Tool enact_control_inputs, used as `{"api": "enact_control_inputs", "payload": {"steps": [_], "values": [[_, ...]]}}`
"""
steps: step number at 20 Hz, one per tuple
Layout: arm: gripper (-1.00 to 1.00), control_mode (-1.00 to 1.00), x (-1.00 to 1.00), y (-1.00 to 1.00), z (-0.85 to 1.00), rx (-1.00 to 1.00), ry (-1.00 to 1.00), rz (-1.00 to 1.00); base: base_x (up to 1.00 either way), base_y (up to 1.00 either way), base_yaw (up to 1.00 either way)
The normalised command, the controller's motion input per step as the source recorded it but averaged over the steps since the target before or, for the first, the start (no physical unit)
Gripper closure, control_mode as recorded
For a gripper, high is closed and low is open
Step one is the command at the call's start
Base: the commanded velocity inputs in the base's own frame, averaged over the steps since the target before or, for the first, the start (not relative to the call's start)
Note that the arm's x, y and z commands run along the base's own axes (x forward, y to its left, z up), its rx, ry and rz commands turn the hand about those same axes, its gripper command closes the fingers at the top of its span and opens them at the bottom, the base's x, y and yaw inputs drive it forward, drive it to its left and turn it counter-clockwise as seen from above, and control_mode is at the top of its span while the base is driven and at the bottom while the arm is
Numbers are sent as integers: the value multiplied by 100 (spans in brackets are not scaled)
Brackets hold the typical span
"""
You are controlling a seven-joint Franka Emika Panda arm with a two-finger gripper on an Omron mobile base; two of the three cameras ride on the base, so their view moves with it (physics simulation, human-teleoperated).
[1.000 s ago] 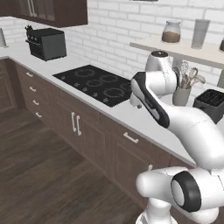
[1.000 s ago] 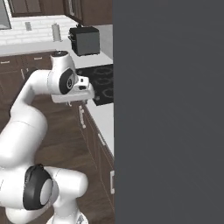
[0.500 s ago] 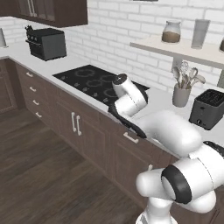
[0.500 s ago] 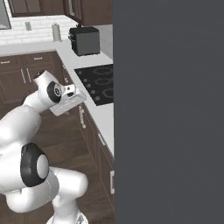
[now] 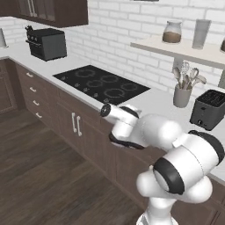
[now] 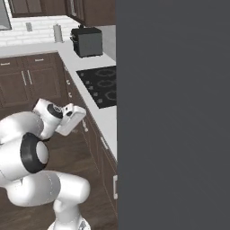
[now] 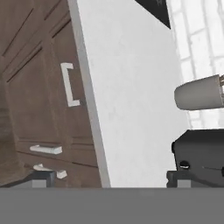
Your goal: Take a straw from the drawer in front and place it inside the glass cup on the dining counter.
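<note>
The drawer is a dark-brown front just under the white worktop edge, shut, with a silver bar handle. My gripper is open, its two dark fingertips standing wide apart with nothing between them. It points along the cabinet fronts and the worktop edge, a short way from the drawer handle. In the right base view my hand hangs low beside the cabinets, below worktop height. The folded arm covers the drawer front in the left base view. The straw, the glass cup and the dining counter are out of view.
On the white worktop are a black hob, a grey utensil pot, a dark toaster and a black oven box. Two cabinet door handles show beyond the drawer. A large grey panel blocks the right.
The arm has folded down from above the worktop to low in front of the cabinets, swinging left. The jaws stayed open.
</note>
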Motion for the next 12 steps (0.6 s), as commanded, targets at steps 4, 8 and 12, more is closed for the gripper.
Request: {"api": "enact_control_inputs", "payload": {"steps": [4,8,12], "values": [[-100,-100,10,1,-92,-23,0,-1,0,0,0],[-100,-100,16,0,-78,-22,-1,0,0,0,0],[-100,-100,26,0,-66,-20,-7,0,0,0,0]]}}
